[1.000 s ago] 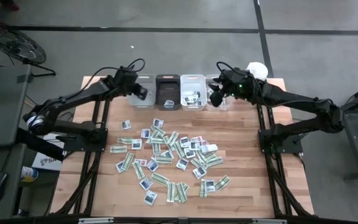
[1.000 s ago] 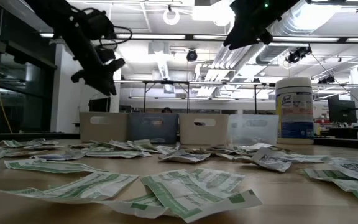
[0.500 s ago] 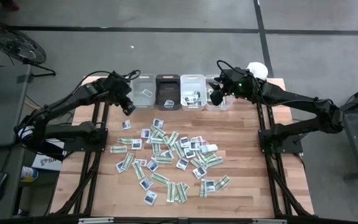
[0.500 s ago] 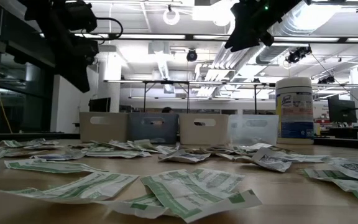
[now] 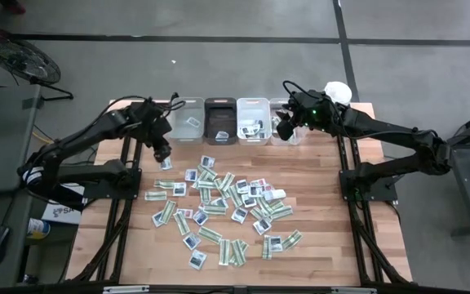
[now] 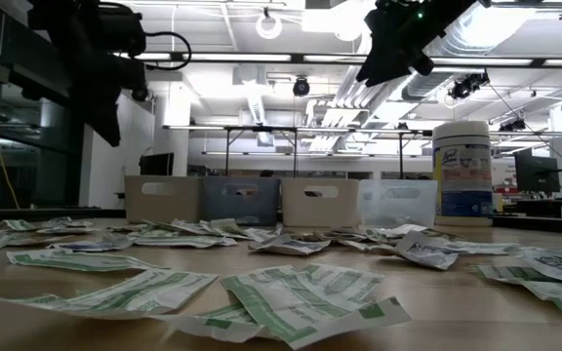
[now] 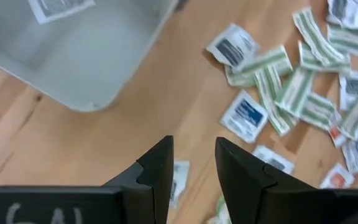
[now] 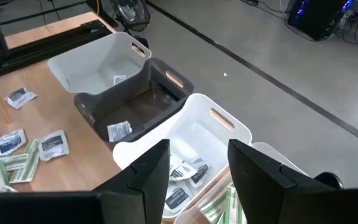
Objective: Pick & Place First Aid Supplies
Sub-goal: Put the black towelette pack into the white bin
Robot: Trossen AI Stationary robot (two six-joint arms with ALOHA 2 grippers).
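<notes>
The first aid supplies (image 5: 227, 204) lie scattered flat on the wooden table, green-and-white strips mixed with white squarish packets (image 7: 244, 116). My left gripper (image 5: 162, 153) hangs open above bare wood just in front of the leftmost bin (image 5: 188, 122), at the pile's far-left corner. Nothing is between its fingers (image 7: 193, 168). My right gripper (image 5: 284, 129) hovers open and empty over the two right-hand bins at the far edge (image 8: 199, 174). In the low view both grippers are high above the table.
Four small bins stand in a row along the far edge: a pale one (image 8: 104, 68), a dark one (image 8: 138, 109), a white one (image 8: 191, 155) and a clear one (image 5: 288, 131), the first two with one packet each inside, the others with a few. A tall white canister (image 6: 462, 174) stands at the far right.
My left gripper has come away from above the leftmost bin toward the table's near and left edges, tipping to point more steeply down and rolling as it went. It now hangs over bare wood beside the pile. The packets have kept still.
</notes>
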